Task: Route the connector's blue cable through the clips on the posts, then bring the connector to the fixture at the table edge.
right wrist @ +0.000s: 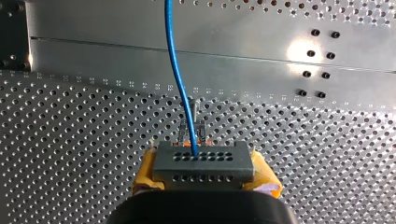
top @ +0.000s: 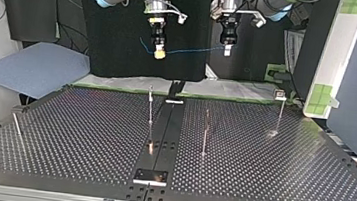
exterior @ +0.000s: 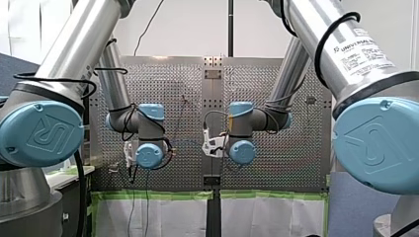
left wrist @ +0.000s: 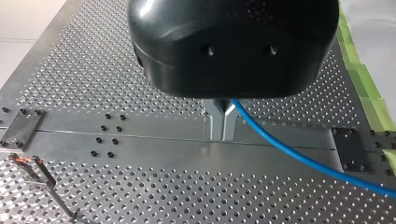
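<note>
In the right wrist view, my right tool (right wrist: 205, 176) is clamping the connector (right wrist: 203, 161), a grey perforated block, between yellow pads (right wrist: 145, 175). The blue cable (right wrist: 176, 70) is leaving the connector's face and running ahead over the table (right wrist: 70, 186). A post clip (right wrist: 191, 122) is showing just beyond the connector, its lower part hidden behind it.

Left wrist view: my left tool (left wrist: 223, 125) is pressing its metal fingers (left wrist: 215, 122) together on the cable, which is trailing off to one side. The grip point itself is sitting half under the black housing (left wrist: 233, 46).

Only the top view is showing both tools hanging high over the table, with the cable stretching between them, clear of the posts (top: 205, 133).

Front view: the arms' wrists (exterior: 148, 155) are blocking both tools. I cannot make the cable out there.
</note>
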